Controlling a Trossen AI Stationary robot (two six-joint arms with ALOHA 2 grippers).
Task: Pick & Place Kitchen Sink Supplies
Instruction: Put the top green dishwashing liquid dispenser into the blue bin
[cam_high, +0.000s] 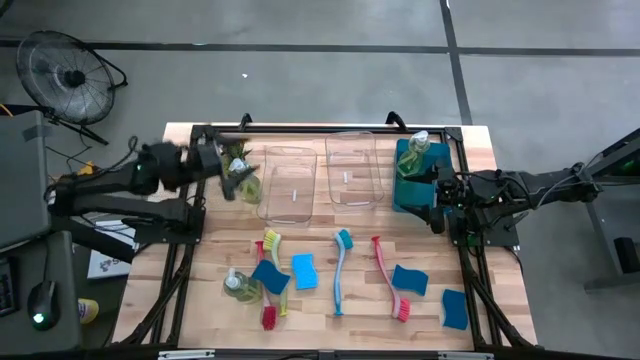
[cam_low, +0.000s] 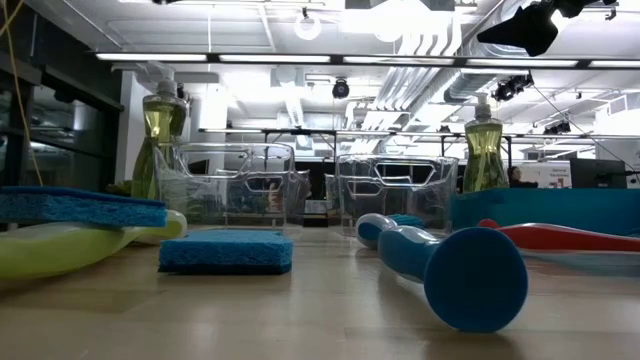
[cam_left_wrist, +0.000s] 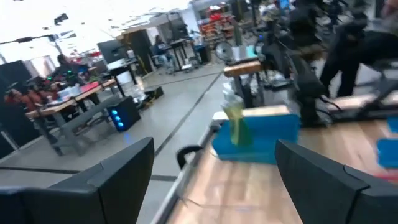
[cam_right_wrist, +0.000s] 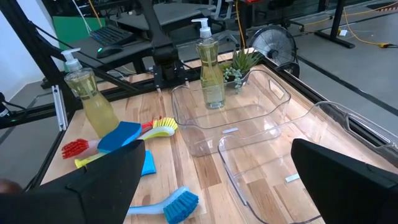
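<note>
Nearest the low camera we list one teal brush, its round handle end toward us, then a blue sponge flat on the bench. Left end effector: raised at the far left of the bench, fingers apart, nothing between them; just beside it stand a soap bottle and a small potted plant, which is not ours to move. Right end effector: at the right edge of the bench, fingers wide apart and empty, held well above the teal bin, which carries a second soap bottle. Between the two end effectors we record two clear bins, both empty. Well in front of them lie the remaining supplies: a third soap bottle, a yellow-green brush, red brushes, and further blue sponges. Handling, in our judgement: sponges light, soft, compressible, best pinched across the short width; brushes light and stiff, best taken mid-handle; bottles smooth, likely slippery, heavier with liquid, tip-prone, best gripped around the body below the pump.
</note>
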